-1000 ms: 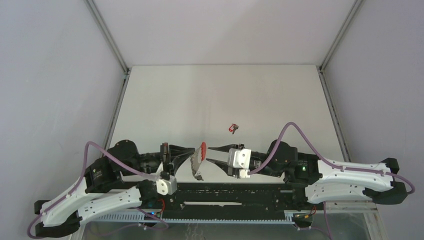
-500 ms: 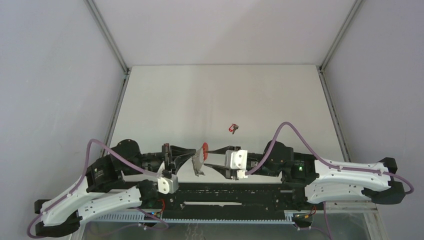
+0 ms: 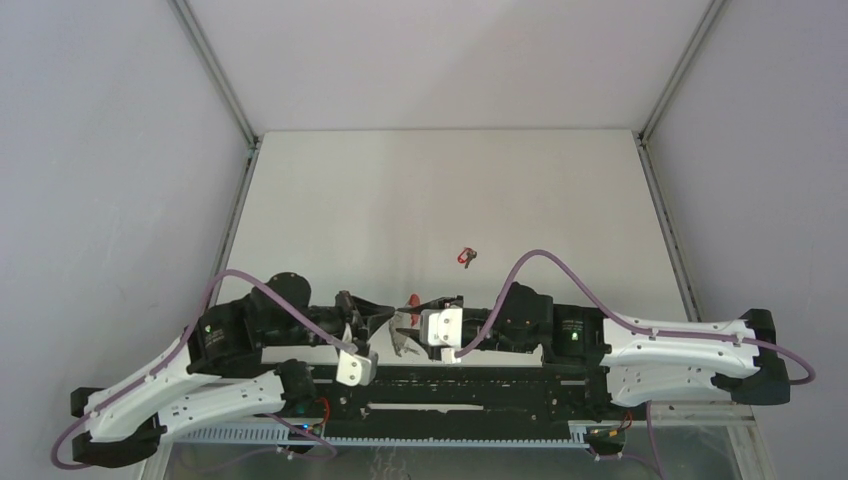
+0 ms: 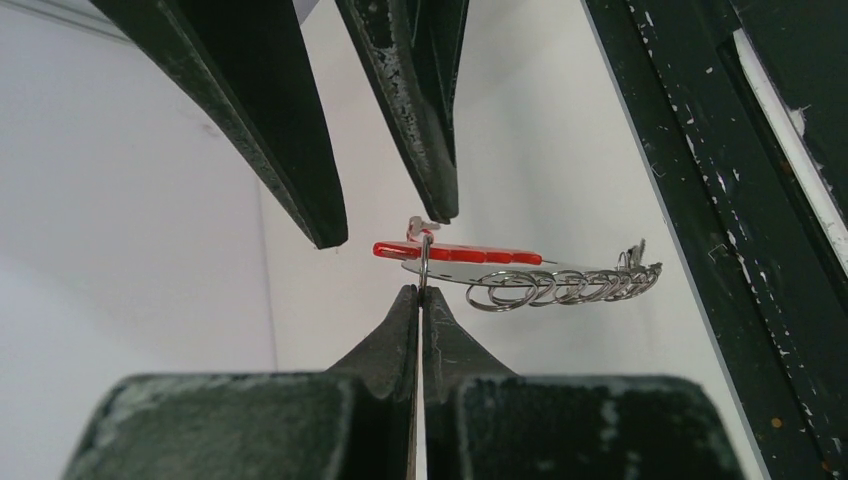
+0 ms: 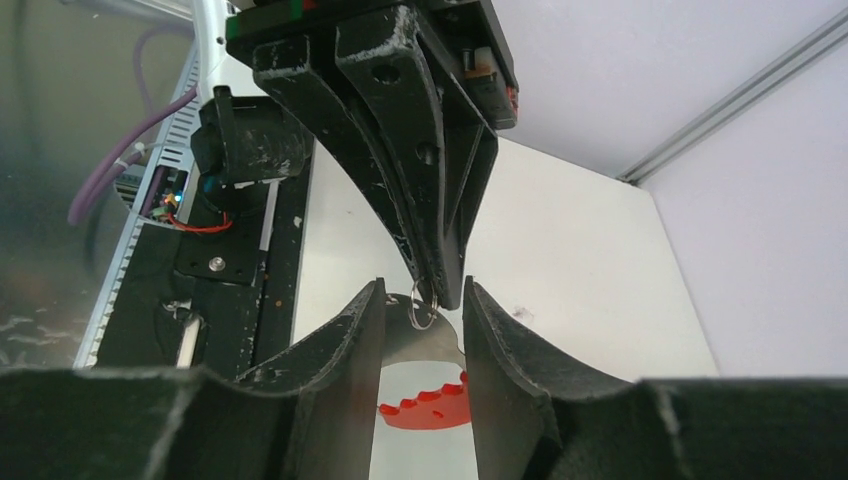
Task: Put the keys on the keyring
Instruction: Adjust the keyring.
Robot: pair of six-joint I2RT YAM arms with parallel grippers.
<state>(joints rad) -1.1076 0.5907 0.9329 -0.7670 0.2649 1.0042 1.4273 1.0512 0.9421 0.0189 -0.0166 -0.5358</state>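
Observation:
My left gripper [image 4: 421, 290] is shut on the thin keyring [image 4: 424, 262], which hangs from its tips in the right wrist view [image 5: 422, 305]. The keyring carries the red strap [image 4: 458, 253] and the flat silvery plate with its chain of several small rings [image 4: 560, 285]. My right gripper [image 5: 424, 290] is open. Its fingers [image 4: 300, 150] stand on either side of the ring end, with the red strap [image 5: 425, 410] and silvery plate [image 5: 425, 345] showing between them. In the top view the two grippers, left [image 3: 388, 318] and right [image 3: 412, 320], meet tip to tip above the near edge.
A small red and dark item [image 3: 466, 257] lies alone on the white table [image 3: 450, 190], beyond the grippers. The black base rail [image 3: 450, 385] runs just below the grippers. Grey walls and metal frame posts enclose the table.
My right gripper has moved left and closed in on the left gripper's tips. The left gripper has shifted slightly down. The hanging strap and silvery plate now sit between the two grippers.

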